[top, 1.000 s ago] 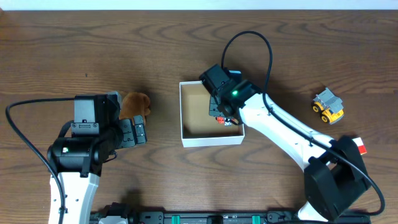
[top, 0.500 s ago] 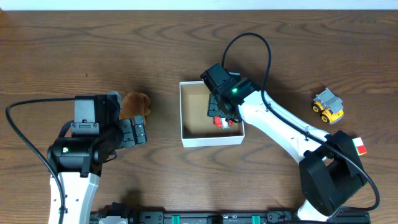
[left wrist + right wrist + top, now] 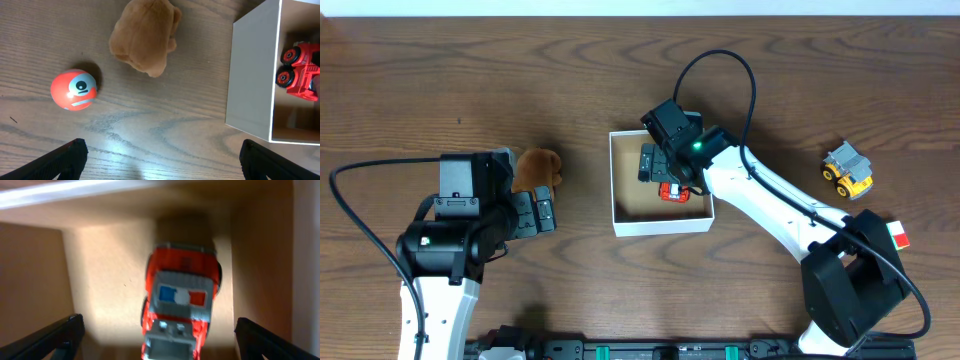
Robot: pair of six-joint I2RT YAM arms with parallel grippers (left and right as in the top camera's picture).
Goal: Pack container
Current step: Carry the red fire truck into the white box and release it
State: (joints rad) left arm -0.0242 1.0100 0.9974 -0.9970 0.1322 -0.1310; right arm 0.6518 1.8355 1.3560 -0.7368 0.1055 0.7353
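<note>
The container [image 3: 660, 225] is a shallow white box with a tan floor, standing mid-table. A red toy truck [image 3: 673, 192] lies on its floor near the right wall. My right gripper [image 3: 663, 170] hangs over the box, open, and nothing is gripped. In the right wrist view the truck [image 3: 182, 300] lies loose on the floor [image 3: 105, 280], between the spread tips of my right gripper [image 3: 160, 336]. My left gripper [image 3: 542, 212] is open over bare table left of the box. The left wrist view shows that gripper [image 3: 162, 152] empty, with the box wall [image 3: 252, 70] and truck [image 3: 299, 72] at right.
A brown plush toy [image 3: 538, 168] lies left of the box, just ahead of the left gripper. The left wrist view shows the plush [image 3: 145, 37] and a red-orange ball with a face [image 3: 74, 89]. A yellow-grey toy truck [image 3: 847, 170] and a small red-white piece [image 3: 897, 236] sit far right.
My right gripper has opened wide and let go of the red truck, which now rests on the container floor. The left arm has not moved.
</note>
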